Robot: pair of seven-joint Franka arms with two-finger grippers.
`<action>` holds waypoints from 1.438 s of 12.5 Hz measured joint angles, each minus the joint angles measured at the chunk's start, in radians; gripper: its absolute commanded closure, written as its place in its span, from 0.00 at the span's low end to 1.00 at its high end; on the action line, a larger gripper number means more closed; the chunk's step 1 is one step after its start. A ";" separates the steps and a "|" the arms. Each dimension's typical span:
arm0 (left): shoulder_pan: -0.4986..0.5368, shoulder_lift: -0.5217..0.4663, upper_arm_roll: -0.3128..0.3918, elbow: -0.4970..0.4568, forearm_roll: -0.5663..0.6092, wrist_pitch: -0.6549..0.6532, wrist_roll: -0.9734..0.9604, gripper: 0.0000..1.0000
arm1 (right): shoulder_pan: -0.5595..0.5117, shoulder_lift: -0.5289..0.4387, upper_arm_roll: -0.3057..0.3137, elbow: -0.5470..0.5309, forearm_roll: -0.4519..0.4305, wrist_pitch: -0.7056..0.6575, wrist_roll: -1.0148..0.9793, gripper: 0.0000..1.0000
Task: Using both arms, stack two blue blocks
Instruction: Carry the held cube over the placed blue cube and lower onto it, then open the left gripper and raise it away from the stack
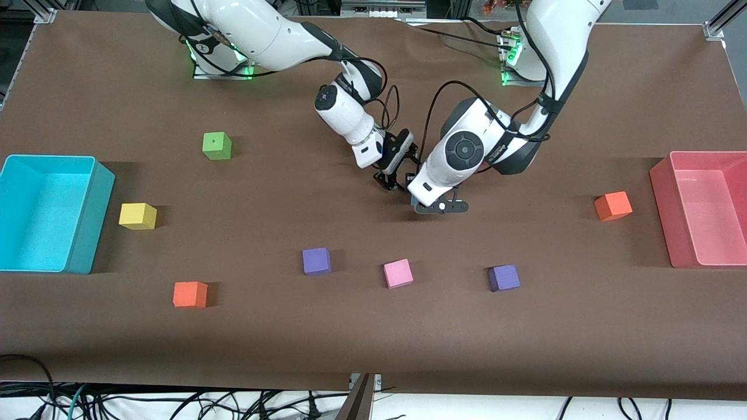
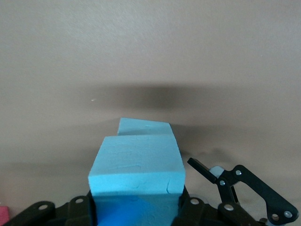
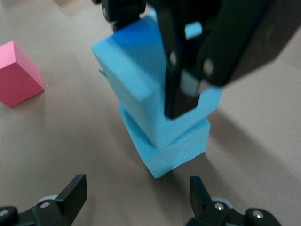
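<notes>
The left claw (image 1: 439, 206) is clamped tight on the upper blue block (image 2: 136, 169) and holds it on top of the lower blue block (image 3: 176, 141), which sits on the brown table (image 1: 373, 326) near its middle; the right wrist view shows the upper block twisted a little against the lower one, its corner jutting past the edge below, and the two touching. The right claw (image 1: 392, 175) hangs just beside this stack, toward the right arm's end of the table, with its fingers (image 3: 75, 188) spread wide and nothing between them. In the front view the stack is almost wholly hidden under the left claw. Nearer the front camera lie a purple block (image 1: 317, 261), a pink block (image 1: 398, 273) and a second purple block (image 1: 503, 277) in a loose row. An orange block (image 1: 190, 294) and a yellow block (image 1: 138, 216) lie toward the right arm's end, with a green block (image 1: 216, 145) farther from the camera and a cyan bin (image 1: 87, 221) at that end. A second orange block (image 1: 613, 206) lies near the red bin (image 1: 662, 210) at the left arm's end.
</notes>
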 measured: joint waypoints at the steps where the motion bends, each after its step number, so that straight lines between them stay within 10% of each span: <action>1: -0.007 0.004 0.000 0.000 0.000 0.002 -0.001 0.62 | 0.000 0.000 0.000 0.000 0.000 0.000 0.000 0.03; 3: -0.011 0.007 0.000 0.000 0.000 0.004 -0.004 0.00 | 0.000 0.000 0.000 0.000 0.000 0.000 0.000 0.03; 13: -0.009 -0.002 0.001 0.013 -0.002 0.000 -0.007 0.00 | 0.000 0.000 0.000 0.000 0.000 0.001 0.000 0.03; 18: 0.013 -0.100 0.003 0.083 -0.015 -0.200 -0.008 0.00 | 0.000 0.000 0.000 0.000 -0.001 0.001 -0.003 0.03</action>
